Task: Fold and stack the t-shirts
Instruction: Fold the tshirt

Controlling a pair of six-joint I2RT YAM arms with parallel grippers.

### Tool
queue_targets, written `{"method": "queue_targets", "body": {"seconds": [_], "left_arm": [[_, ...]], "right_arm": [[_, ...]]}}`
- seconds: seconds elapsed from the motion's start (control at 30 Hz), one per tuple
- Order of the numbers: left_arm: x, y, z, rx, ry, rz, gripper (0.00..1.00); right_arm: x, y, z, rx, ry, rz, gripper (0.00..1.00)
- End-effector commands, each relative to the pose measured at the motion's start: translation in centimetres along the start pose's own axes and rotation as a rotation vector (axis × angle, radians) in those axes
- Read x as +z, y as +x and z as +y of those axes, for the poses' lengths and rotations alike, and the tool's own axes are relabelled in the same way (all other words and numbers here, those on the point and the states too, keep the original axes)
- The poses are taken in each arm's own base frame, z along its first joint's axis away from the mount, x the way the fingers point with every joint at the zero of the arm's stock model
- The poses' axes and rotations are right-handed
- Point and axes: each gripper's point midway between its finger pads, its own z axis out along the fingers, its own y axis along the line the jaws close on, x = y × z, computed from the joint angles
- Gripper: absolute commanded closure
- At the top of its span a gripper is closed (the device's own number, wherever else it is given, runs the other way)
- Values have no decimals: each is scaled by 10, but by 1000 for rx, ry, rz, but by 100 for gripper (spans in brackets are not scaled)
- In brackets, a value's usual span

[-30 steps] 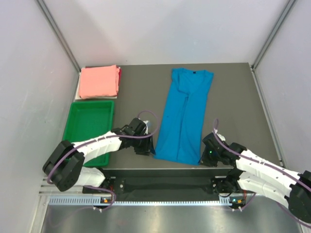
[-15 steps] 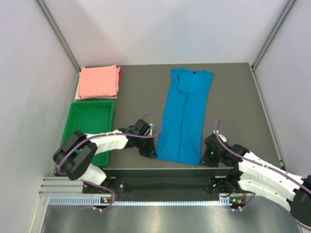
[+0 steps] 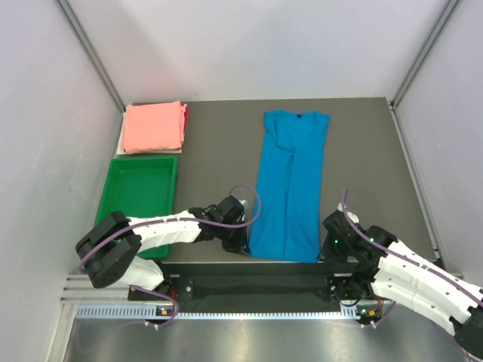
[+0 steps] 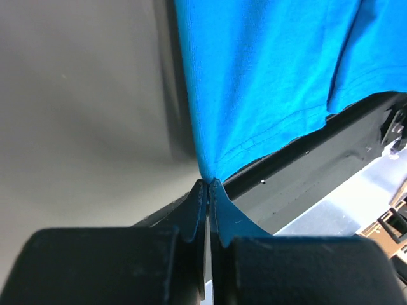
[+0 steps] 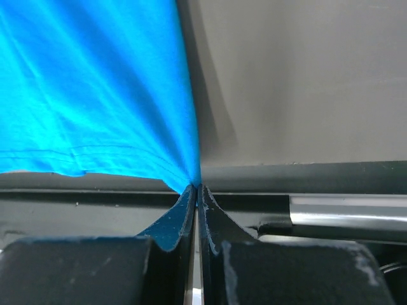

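Note:
A bright blue t-shirt [image 3: 290, 185] lies lengthwise on the dark table, sleeves folded in, collar at the far end. Its hem reaches the near edge. My left gripper [image 3: 243, 245] is shut on the hem's left corner [image 4: 210, 171], pinching the cloth between its fingertips. My right gripper [image 3: 330, 247] is shut on the hem's right corner [image 5: 191, 175]. Both corners are pulled taut and held just above the table at its front edge. A salmon pink t-shirt [image 3: 154, 127] lies folded at the far left corner.
A green plastic tray [image 3: 140, 197] sits on the left side of the table, between the pink shirt and the left arm. White walls close in the table on three sides. The black front rail [image 3: 256, 285] runs just below the grippers.
The left gripper slid right to the blue shirt's hem corner and shut on it. Both grippers drew the hem toward the near edge, and the shirt shifted slightly nearer.

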Motion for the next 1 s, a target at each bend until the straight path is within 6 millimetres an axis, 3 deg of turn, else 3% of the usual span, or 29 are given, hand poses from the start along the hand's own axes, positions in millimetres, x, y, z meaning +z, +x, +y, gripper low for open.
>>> {"method": "queue_targets", "body": {"seconds": [0.0, 0.17, 0.33, 0.63, 0.77, 0.83, 0.87, 0.9, 0.97], "left_arm": [[0, 4, -1, -16, -26, -6, 100], [2, -4, -6, 2, -42, -7, 100], [2, -28, -20, 6, -38, -35, 100], [-2, -103, -28, 8, -68, -66, 100], [-7, -148, -20, -35, -60, -98, 100], [-3, -171, -23, -34, -53, -95, 100], [6, -178, -15, -53, -59, -72, 100], [1, -199, -29, -33, -26, -100, 100], [2, -217, -29, -36, -15, -90, 100]], "right_arm": [[-10, 0, 5, -33, -16, -1, 100], [-8, -7, 11, -65, -11, -10, 100], [-15, -35, 22, -118, 37, -102, 100], [-13, -94, 70, -220, 42, -187, 100], [-5, -129, 69, -224, 48, -192, 100], [-6, -155, 71, -242, 37, -211, 100], [-6, -165, 71, -248, 42, -218, 100], [-5, -183, 69, -263, 63, -228, 100], [-2, -200, 70, -284, 80, -229, 100]]}}
